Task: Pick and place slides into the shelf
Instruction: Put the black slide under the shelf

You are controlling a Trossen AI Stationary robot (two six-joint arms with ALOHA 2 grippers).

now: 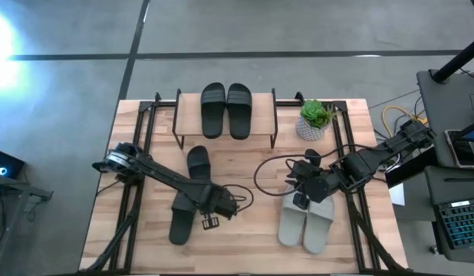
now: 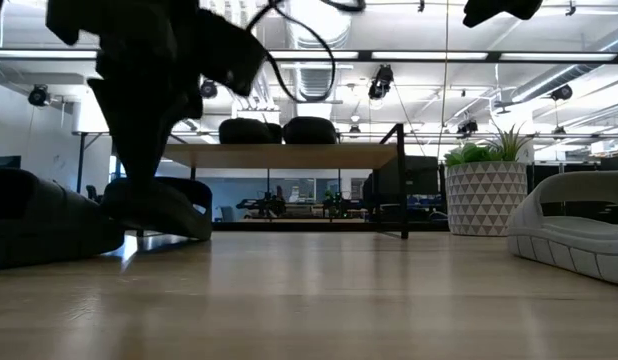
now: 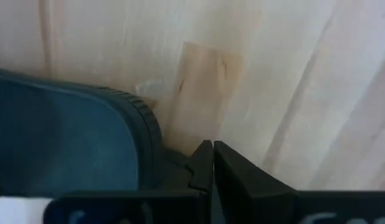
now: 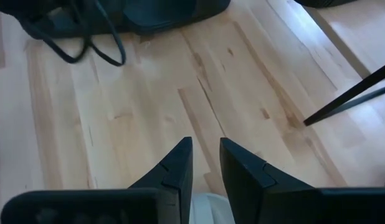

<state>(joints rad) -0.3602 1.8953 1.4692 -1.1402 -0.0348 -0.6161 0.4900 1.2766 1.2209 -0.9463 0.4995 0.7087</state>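
Low in the high view, our left gripper (image 1: 209,205) sits over the loose black slides (image 1: 189,193), jaws pressed together beside a sole edge, pinching the thin strap of one slide. At lower right our right gripper (image 1: 302,186) hovers at the pale pair (image 1: 306,222), jaws narrowly parted. Farther up, the shelf (image 1: 188,116) holds one black pair (image 1: 225,110).

the left arm reaches diagonally across the table, its gripper (image 1: 214,205) low with fingers (image 3: 208,163) pressed together. the right arm stretches in from the right, its gripper (image 1: 302,184) slightly parted.
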